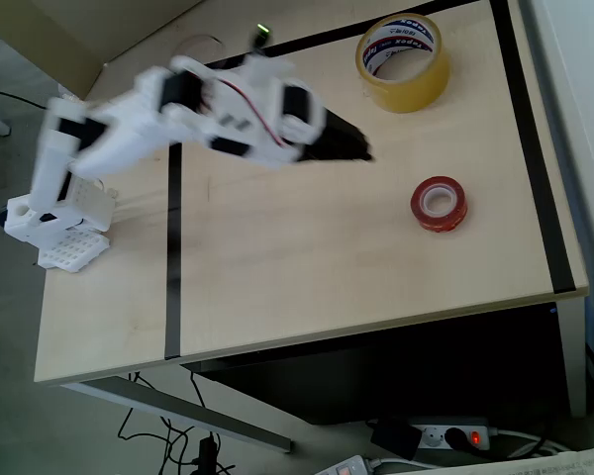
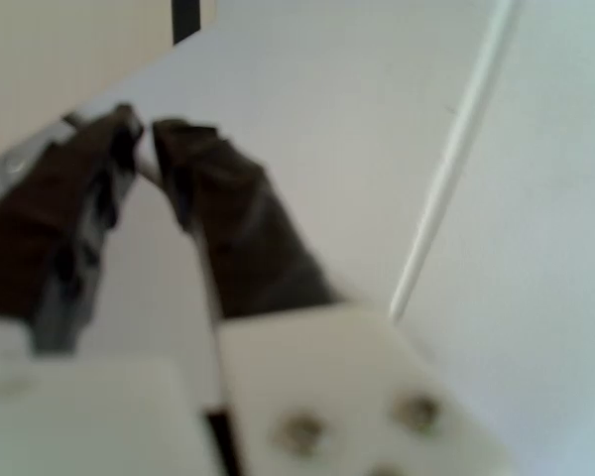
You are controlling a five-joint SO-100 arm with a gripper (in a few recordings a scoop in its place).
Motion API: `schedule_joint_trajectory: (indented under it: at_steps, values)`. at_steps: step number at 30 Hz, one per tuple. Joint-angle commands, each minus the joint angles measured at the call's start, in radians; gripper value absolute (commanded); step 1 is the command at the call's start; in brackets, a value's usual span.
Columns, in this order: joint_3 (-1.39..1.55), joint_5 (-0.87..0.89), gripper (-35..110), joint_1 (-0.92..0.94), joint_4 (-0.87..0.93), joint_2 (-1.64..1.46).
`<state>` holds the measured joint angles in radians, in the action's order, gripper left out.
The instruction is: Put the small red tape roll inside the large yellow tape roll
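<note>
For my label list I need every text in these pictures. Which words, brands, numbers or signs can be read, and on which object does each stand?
None can be read with certainty.
The large yellow tape roll: red and blue print on its white inner core, too small and blurred to read.
The small red tape roll: no print visible.
The gripper, in the blurred wrist view: no print visible.
The table: black lines only, no text.

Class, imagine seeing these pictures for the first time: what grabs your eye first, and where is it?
In the overhead view, the white arm stretches blurred across the table's left half, its dark claw raised and empty. The large yellow tape roll sits at the far edge; the small red tape roll lies apart, nearer the right.
</note>
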<state>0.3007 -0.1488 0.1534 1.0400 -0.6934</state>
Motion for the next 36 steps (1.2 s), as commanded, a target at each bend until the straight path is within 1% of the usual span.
schedule_joint_trajectory:
  at_steps: [1,9,19,24,36]
  values:
    - [-0.259,-0.018,0,0.018,-0.072,0.015]
    - [-0.265,-0.011,0,0.034,-0.178,0.158]
    - [-0.308,-0.008,0,0.017,-0.247,0.322]
    - [-0.296,0.052,0,0.018,-0.256,0.348]
    - [-0.281,0.081,0,0.025,-0.293,0.423]
